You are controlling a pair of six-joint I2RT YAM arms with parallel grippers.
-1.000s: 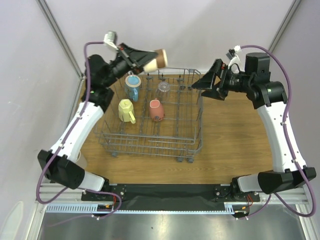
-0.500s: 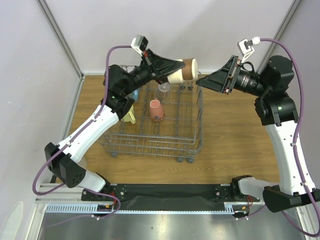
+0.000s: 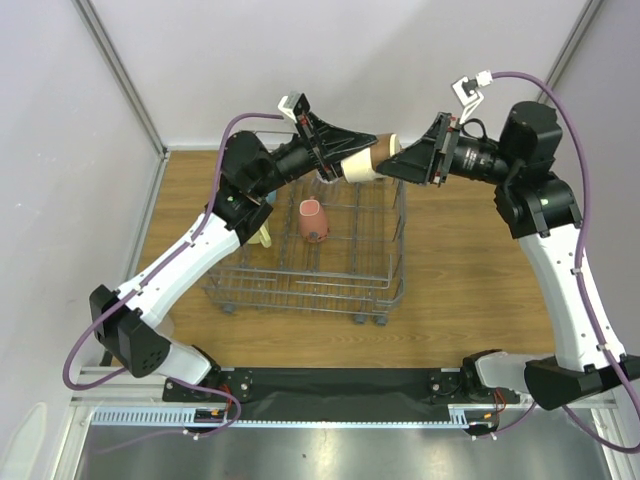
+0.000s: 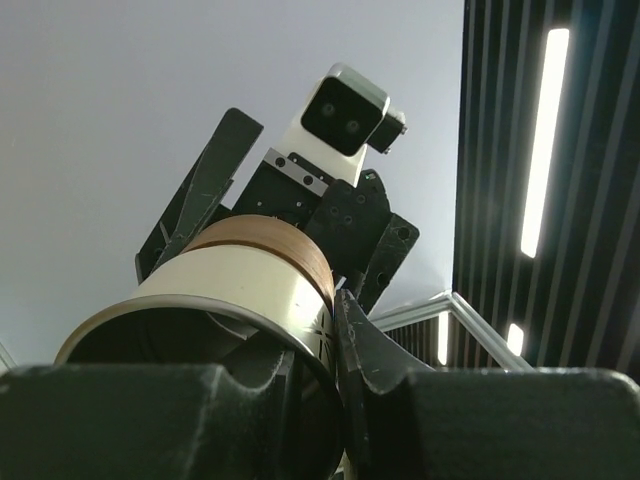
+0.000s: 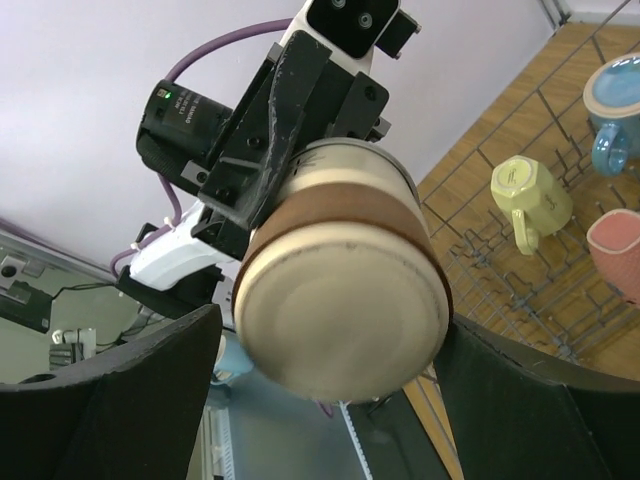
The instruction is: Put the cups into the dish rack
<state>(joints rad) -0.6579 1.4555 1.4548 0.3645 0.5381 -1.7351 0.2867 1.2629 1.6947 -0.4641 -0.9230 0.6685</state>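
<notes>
My left gripper (image 3: 350, 160) is shut on the rim of the cream-and-brown cup (image 3: 372, 160), one finger inside and one outside (image 4: 320, 350). It holds the cup on its side in the air above the far edge of the dish rack (image 3: 300, 285). My right gripper (image 3: 397, 162) is open, its jaws on either side of the cup's base (image 5: 340, 290). In the rack lie a salmon pink cup (image 3: 312, 220), a pale yellow cup (image 5: 530, 195) and a blue cup (image 5: 620, 100). A clear glass (image 3: 326, 178) is mostly hidden under the left arm.
The rack stands on a wooden table (image 3: 470, 270), enclosed by pale walls and metal posts (image 3: 120, 75). A pale object (image 3: 165, 320) sits by the left arm's lower link. Bare wood lies right of the rack.
The left arm swung the cup rightward over the rack's far edge. The right gripper moved left and its open jaws now flank the cup's base.
</notes>
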